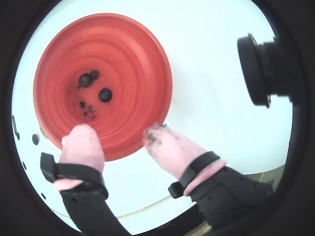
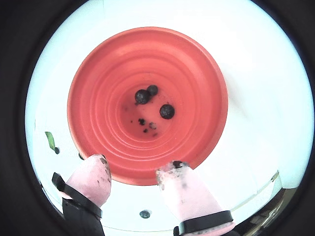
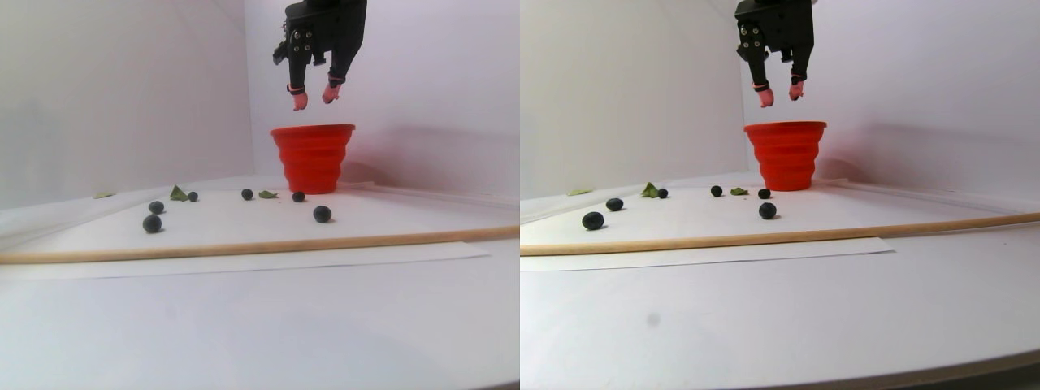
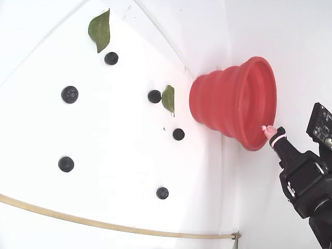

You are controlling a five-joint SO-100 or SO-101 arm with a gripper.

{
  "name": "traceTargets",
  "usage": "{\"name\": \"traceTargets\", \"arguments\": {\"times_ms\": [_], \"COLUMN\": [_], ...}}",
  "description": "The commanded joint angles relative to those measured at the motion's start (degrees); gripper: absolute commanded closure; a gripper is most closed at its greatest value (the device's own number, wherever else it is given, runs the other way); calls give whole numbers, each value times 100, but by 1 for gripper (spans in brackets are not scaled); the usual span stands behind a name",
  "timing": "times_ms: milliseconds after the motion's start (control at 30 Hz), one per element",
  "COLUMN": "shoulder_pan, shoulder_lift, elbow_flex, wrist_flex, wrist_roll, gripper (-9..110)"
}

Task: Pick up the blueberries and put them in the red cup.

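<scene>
Three blueberries (image 2: 167, 111) inside red cup (image 2: 206, 64), six on the table (image 4: 114, 155), two leaves (image 4: 99, 29), gripper (image 1: 118, 137) spread wide, empty

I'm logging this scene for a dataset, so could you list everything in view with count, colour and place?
Large red flared ribbed cup: one, red, at the back of the white table, below the gripper.
Small round dark blueberries inside the cup: three, blue-black, on the cup's bottom, with dark specks beside them.
Blueberries on the table: six, blue-black, scattered apart in front of the cup in the fixed view.
Flat green leaves: at least two in the fixed view, green, on the table among the berries.
Thin wooden stick: one, tan, lying across the table's front.
White table: one, white.
Gripper: one, black with pink-covered fingers, open and empty over the cup's rim.
</scene>
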Motion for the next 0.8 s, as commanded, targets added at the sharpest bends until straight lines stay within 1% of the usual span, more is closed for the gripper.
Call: {"name": "traceTargets", "arguments": {"times_ms": [0,767], "shoulder_pan": [26,123], "shoulder_lift": [896,1863], "elbow_flex": [9,1503], "wrist_flex": [9,237], "wrist_roll": [9,123], "gripper": [83,84]}}
